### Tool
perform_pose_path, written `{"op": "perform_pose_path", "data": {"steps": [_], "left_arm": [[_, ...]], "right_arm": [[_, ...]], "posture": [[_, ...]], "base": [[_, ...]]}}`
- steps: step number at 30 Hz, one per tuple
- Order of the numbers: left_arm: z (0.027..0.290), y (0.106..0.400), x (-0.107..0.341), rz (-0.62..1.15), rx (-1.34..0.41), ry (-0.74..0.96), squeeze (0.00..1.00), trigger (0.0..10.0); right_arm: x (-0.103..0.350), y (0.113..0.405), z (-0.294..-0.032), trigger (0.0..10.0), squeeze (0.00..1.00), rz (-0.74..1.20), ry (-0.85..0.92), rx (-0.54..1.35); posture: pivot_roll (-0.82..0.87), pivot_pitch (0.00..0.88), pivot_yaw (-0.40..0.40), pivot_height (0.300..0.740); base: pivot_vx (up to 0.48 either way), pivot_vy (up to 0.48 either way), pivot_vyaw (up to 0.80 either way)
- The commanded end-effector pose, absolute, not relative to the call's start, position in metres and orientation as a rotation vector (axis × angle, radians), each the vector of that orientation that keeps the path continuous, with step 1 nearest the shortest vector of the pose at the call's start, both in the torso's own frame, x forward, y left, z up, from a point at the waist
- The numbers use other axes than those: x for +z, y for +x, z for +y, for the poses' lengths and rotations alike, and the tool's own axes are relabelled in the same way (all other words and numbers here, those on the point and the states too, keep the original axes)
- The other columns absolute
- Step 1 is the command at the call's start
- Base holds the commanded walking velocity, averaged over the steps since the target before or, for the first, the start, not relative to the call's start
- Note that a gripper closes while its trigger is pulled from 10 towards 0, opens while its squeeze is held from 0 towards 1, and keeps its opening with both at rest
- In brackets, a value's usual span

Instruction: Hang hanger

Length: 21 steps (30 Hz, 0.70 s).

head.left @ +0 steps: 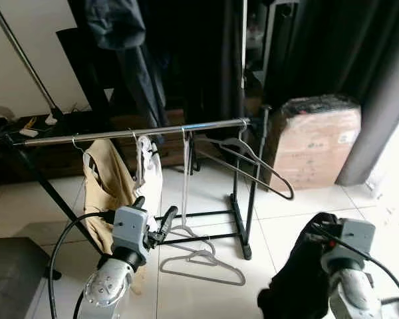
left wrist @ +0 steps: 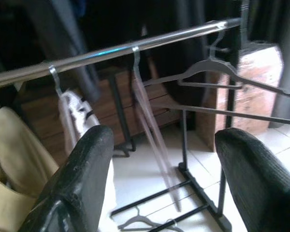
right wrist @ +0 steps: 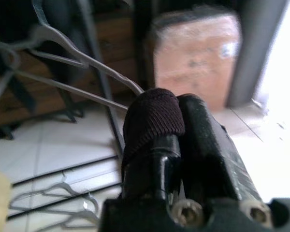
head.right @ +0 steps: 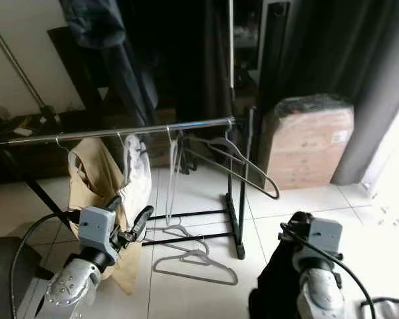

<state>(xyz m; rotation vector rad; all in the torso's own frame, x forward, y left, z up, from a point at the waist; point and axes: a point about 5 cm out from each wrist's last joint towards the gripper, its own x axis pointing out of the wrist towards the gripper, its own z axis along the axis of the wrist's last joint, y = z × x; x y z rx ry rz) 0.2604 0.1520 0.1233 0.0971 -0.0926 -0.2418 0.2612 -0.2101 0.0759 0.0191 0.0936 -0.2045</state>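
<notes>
A chrome rail (head.left: 120,133) spans a black clothes rack. A dark grey hanger (head.left: 253,158) hangs at its right end, tilted down to the right. A thin pale hanger (head.left: 185,174) hangs edge-on at mid-rail and looks blurred in the left wrist view. Two pale hangers (head.left: 203,263) lie on the tiles under the rack. My left gripper (head.left: 154,209) is open and empty, below and in front of the rail; the rail (left wrist: 111,50) runs beyond its fingers (left wrist: 82,164). My right gripper (right wrist: 176,113) is shut on a black knitted garment, low at the right.
A white garment (head.left: 148,174) and a beige garment (head.left: 106,183) hang on the rail's left half. A wrapped cardboard box (head.left: 316,143) stands right of the rack before dark curtains. A black garment hangs from my right gripper. A dark stool stands at left.
</notes>
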Motion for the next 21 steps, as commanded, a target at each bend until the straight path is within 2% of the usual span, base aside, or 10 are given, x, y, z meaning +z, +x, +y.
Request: {"op": "perform_pose_path", "data": {"steps": [1,11,21], "left_arm": [[0.158,0.259,0.123,-0.081,-0.223,0.103,0.00,10.0],[0.160,0.260,0.119,-0.048,-0.200,0.110,0.00,10.0],[0.158,0.263,0.114,-0.008,-0.219,0.119,0.00,10.0]], "right_arm": [[0.080,0.264,-0.199,10.0,0.00,0.066,0.028,-0.165],[0.078,0.263,-0.192,10.0,0.00,0.070,0.023,-0.138],[0.076,0.263,-0.188,10.0,0.00,0.076,0.026,-0.127]], "posture": [[-0.08,0.101,0.045,0.740],[-0.08,0.107,0.043,0.740],[-0.07,0.109,0.041,0.740]], "base": [[0.322,0.000,0.00],[0.309,0.000,0.00],[0.000,0.000,0.00]]}}
